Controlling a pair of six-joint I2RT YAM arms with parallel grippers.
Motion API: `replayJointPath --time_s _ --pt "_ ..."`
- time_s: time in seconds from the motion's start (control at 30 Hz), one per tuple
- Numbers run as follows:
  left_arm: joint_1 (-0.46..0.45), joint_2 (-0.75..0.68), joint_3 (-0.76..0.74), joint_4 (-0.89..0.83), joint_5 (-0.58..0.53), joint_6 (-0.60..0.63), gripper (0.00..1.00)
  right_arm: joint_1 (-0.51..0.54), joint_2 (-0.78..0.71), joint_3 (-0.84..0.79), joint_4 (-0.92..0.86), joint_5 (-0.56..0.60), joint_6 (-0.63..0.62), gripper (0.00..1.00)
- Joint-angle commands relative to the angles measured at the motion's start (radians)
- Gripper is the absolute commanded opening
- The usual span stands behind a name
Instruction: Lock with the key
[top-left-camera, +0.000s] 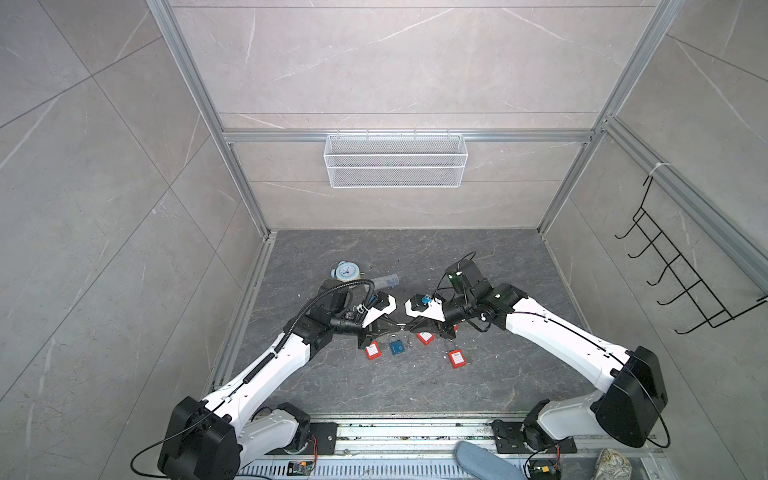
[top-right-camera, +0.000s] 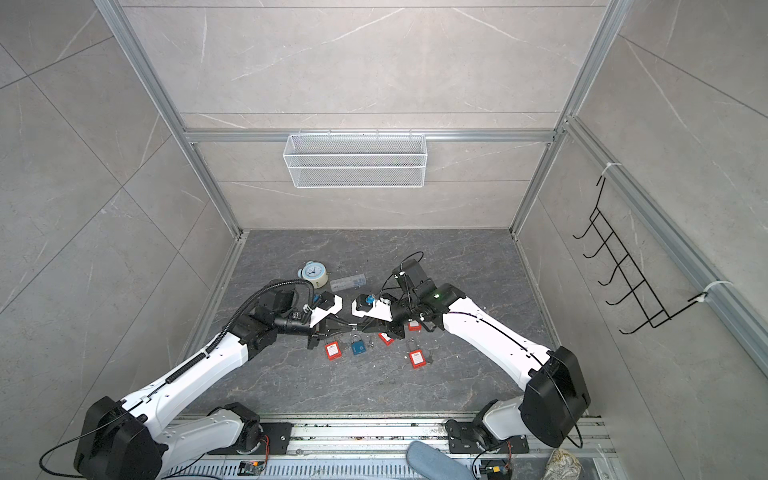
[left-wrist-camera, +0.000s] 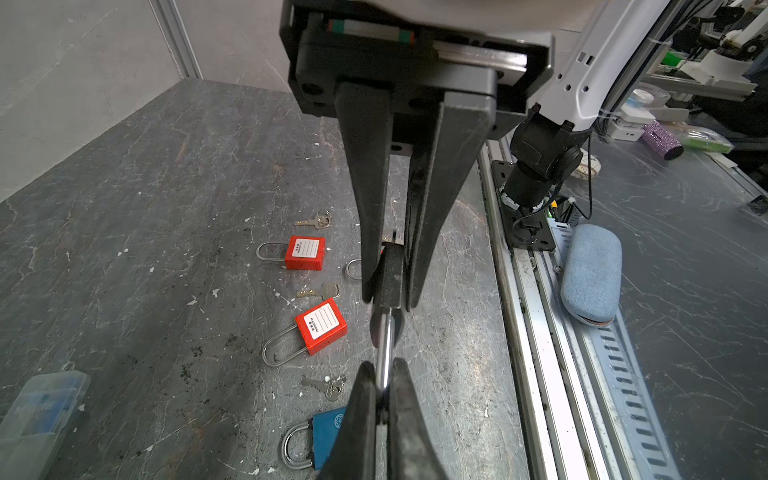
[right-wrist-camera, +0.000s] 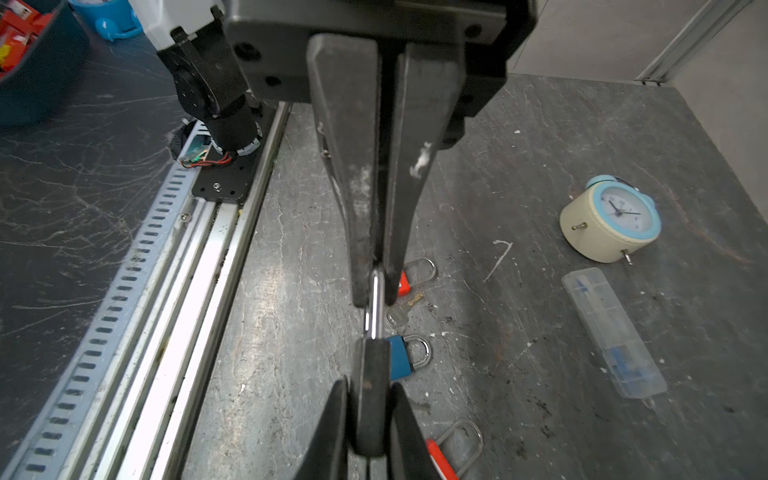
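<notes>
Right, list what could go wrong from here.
1. The left tool pinches only the thin, shiny shackle of the black padlock; it might slip or swivel.
2. The right tool holds the body, so neither tool is free for a key; releasing could drop it.
3. Several keys lie below; the wrong one may get picked.

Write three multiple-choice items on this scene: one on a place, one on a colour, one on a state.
1. The mesh basket is: A lying flat in front; B hung on the back rail; C held aloft.
2. The padlock in the right gripper is: A red; B black; C blue.
3. The left gripper is: A wide open; B shut on nothing; C shut on the padlock's shackle.
Key: B, it hangs from the rail; B, its body is black; C, its fingers pinch the silver shackle.
</notes>
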Motion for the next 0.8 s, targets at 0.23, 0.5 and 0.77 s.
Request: replayJointPath --time_s 0.23,0.5,0.77 --pt "-0.100 0.058 0.005 0.225 0.063 -0.081 0.00 0.082 0.061 0.077 0.115 -0.067 0.001 0.00" --pt "-0.150 0.082 -0.098 0.400 -0.018 -0.109 0.00 0.086 0.086 0.093 0.257 -0.184 0.124 0.00" --pt "-0.102 -0.022 -0.001 0.062 -0.063 0.061 0.00 0.044 -0.014 0.043 0.020 0.146 -0.008 0.39"
